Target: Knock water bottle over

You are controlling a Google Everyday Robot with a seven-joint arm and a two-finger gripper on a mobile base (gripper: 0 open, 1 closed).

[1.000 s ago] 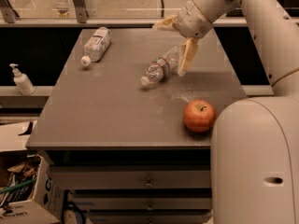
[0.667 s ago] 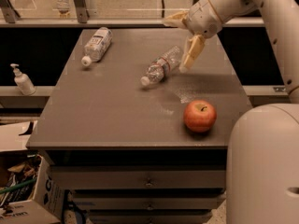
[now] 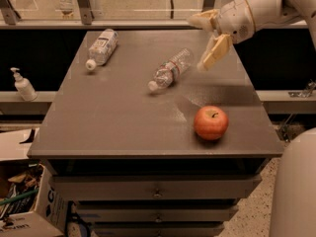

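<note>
Evidently the knock is done: the water bottle (image 3: 170,69) lies flat on its side a little behind the middle of the table (image 3: 113,122), cap pointing toward the front-left corner and base toward the back-right. It sits in the same spot as a second ago, so I judge it has settled and is not rolling.

What changes is the arm. The gripper (image 3: 210,36) is drawing back from the bottle's base, sliding toward the right edge of the table and lifting slightly. A second ago its lower finger hung just beside the bottle; now there is a visible gap between them. Its fingers (image 3: 216,53) are spread wide with nothing held between them, one pointing left near the back edge and the other angled down over the back-right part of the surface.

For the task, I read this as finished, with only the retreat left. The stouter bottle (image 3: 101,47) lies on its side near the back-left corner, well apart from the arm. The apple (image 3: 211,123) rests near the front-right corner, below the gripper's path but clear of it. The pump dispenser (image 3: 22,84) stands off the table on the ledge to the left. I see no need for another push; I would only watch that the arm clears the right edge cleanly.
</note>
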